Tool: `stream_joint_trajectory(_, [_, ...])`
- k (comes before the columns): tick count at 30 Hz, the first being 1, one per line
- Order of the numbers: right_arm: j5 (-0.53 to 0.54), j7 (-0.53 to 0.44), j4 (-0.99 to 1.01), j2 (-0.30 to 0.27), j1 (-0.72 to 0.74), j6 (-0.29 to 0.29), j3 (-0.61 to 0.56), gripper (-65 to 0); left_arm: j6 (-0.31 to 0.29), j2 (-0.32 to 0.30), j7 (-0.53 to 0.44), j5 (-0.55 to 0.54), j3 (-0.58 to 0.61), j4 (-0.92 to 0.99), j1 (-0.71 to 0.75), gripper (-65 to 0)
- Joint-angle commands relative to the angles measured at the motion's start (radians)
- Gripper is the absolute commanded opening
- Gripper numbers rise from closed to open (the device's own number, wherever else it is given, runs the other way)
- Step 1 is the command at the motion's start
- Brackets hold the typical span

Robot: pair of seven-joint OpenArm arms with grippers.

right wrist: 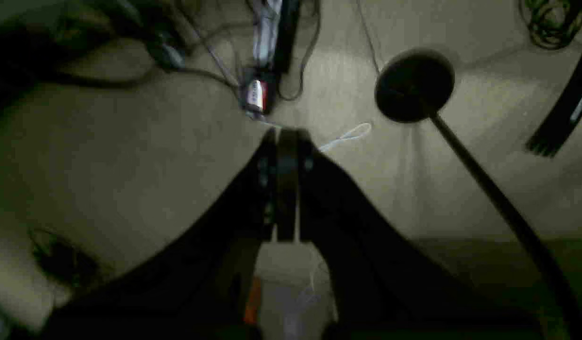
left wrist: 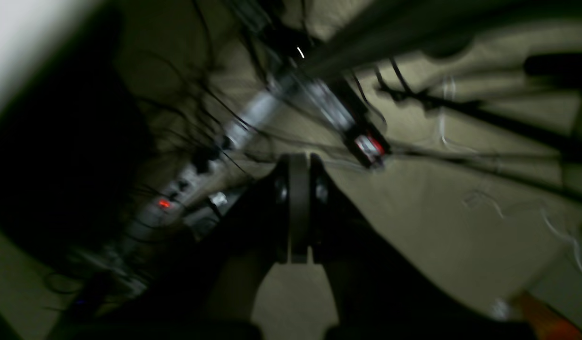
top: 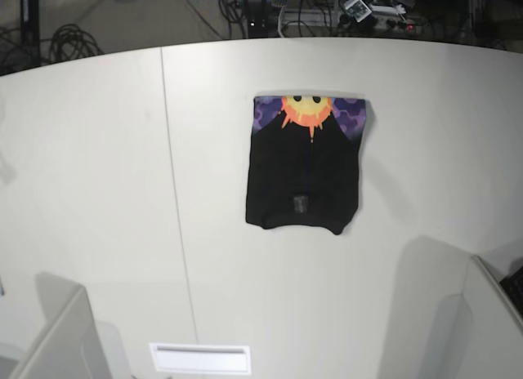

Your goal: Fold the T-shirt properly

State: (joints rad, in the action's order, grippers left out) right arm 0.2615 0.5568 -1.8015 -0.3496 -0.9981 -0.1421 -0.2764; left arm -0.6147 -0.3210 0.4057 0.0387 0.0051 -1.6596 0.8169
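1. At the bottom of the base view we are seeing pale arm housings in the lower left and lower right corners; neither gripper is showing there.

2. In the left wrist view, our left gripper (left wrist: 298,208) is sitting with its jaws pressed together, holding nothing, and pointing at a floor (left wrist: 437,212) strewn with cables (left wrist: 215,101) and a power strip (left wrist: 187,189). No cloth is showing under it.

3. In the right wrist view, our right gripper (right wrist: 287,189) is likewise pinched closed and empty, pointing at the floor with a round-based stand (right wrist: 416,85) in the upper right of the frame.

4. Moving farther up the base view, the T-shirt (top: 304,171) is lying on the white table (top: 98,191), right of centre and in the upper half of the frame. It is looking like a compact folded rectangle, long axis running from near edge to far edge, with the sun print (top: 307,109) at its far end.

5. We are judging both grippers to be well apart from the shirt, off the table side, so we cannot tell which arm is nearer.

6. Bare table is lying on every side of the shirt, widest toward the left of the frame; the far table edge is running just beyond the print. We are judging the fold as near done or done.
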Motion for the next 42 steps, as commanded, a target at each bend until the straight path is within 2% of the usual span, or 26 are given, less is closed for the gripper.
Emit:
stream_joint_trajectory(1, [-0.003, -0.005, 0.022, -0.009, 0.005, -0.003, -0.010, -65.0, 0.009, -0.002, -0.009, -0.009, 0.022, 0.025, 0.006, -65.0])
stream_joint_trajectory(5, [-0.003, -0.010, 0.182, -0.013, 0.086, -0.003, -0.040, -65.0, 0.066, 0.004, -0.009, -0.010, 0.109, 0.194, -0.047, -65.0])
stream_joint_trajectory(7, [-0.001, -0.017, 0.283, -0.033, 0.152, -0.003, -0.077, -65.0, 0.115, 0.035, -0.011, -0.010, 0.134, 0.296, -0.086, -65.0])
stream_joint_trajectory(9, [0.000, -0.070, 0.391, -0.039, 0.223, -0.003, -0.143, -65.0, 0.157, 0.069, -0.014, -0.010, 0.143, 0.395, -0.129, -65.0])
stream_joint_trajectory(12, [0.002, -0.162, 0.530, -0.056, 0.308, -0.003, -0.234, -65.0, 0.172, 0.133, -0.020, -0.010, 0.148, 0.523, -0.187, -65.0])
stream_joint_trajectory(15, [0.003, -0.229, 0.691, -0.049, 0.402, -0.003, -0.330, -65.0, 0.172, 0.188, -0.084, -0.001, 0.148, 0.668, -0.247, -65.0])
stream_joint_trajectory(17, [0.003, -0.304, 0.823, -0.018, 0.474, 0.008, -0.386, -65.0, 0.174, 0.204, -0.141, -0.004, 0.148, 0.770, -0.290, -65.0])
stream_joint_trajectory(18, [0.005, -0.355, 0.908, 0.004, 0.506, 0.035, -0.404, -65.0, 0.174, 0.213, -0.176, -0.006, 0.148, 0.833, -0.314, -65.0])
stream_joint_trajectory(22, [0.005, -0.535, 1.224, 0.106, 0.588, 0.192, -0.346, -65.0, 0.174, 0.227, -0.344, -0.001, 0.148, 1.123, -0.417, -65.0])
stream_joint_trajectory(24, [0.005, -0.643, 1.393, 0.162, 0.626, 0.269, -0.284, -65.0, 0.174, 0.225, -0.472, -0.001, 0.148, 1.306, -0.486, -65.0])
stream_joint_trajectory(26, [0.005, -0.763, 1.537, 0.209, 0.658, 0.309, -0.235, -65.0, 0.174, 0.222, -0.600, -0.001, 0.148, 1.469, -0.548, -65.0])
stream_joint_trajectory(29, [0.005, -0.890, 1.647, 0.251, 0.687, 0.310, -0.179, -65.0, 0.174, 0.216, -0.727, 0.000, 0.149, 1.558, -0.581, -65.0])
stream_joint_trajectory(31, [0.005, -0.904, 1.660, 0.274, 0.692, 0.310, -0.133, -65.0, 0.174, 0.202, -0.770, 0.000, 0.149, 1.556, -0.580, -65.0])
stream_joint_trajectory(38, [0.003, -0.904, 1.661, 0.298, 0.690, 0.310, -0.045, -65.0, 0.174, 0.193, -0.790, 0.000, 0.149, 1.556, -0.581, -65.0])
stream_joint_trajectory(42, [0.003, -0.904, 1.661, 0.300, 0.687, 0.310, 0.026, -65.0, 0.174, 0.158, -0.793, 0.000, 0.149, 1.548, -0.584, -65.0])
